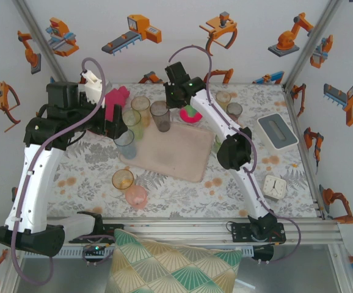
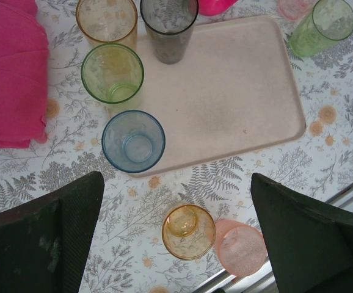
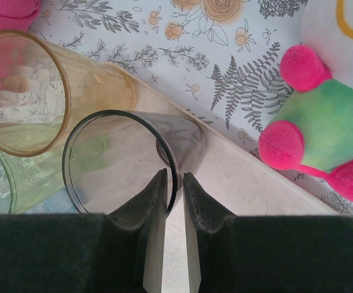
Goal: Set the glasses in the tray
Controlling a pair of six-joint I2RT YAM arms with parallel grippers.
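Left tool point(image 2: 176, 183) is seen spread wide above the counter point(image 2: 323, 159), with nothing between its fingers. At the far left a magenta cloth point(image 2: 8, 73) lies bunched. Beside it three glasses are ranged along the left edge of the tray point(image 2: 225, 91) — an amber glass point(image 2: 106, 21), a green glass point(image 2: 112, 73) and a blue glass point(image 2: 134, 141), the last overlapping the tray's near corner. Nearer, an orange glass point(image 2: 189, 232) and a pink glass point(image 2: 240, 247) stand together on the counter, off the tray. A grey glass point(image 3: 121, 165) stands upright at the tray's far left corner; the right tool point(image 3: 174, 178) is drawn narrow astride its wall — whether the wall is actually pinched cannot be told. Further right lie a plush toy point(image 3: 329, 122) and a second green glass point(image 2: 321, 27), off the tray.
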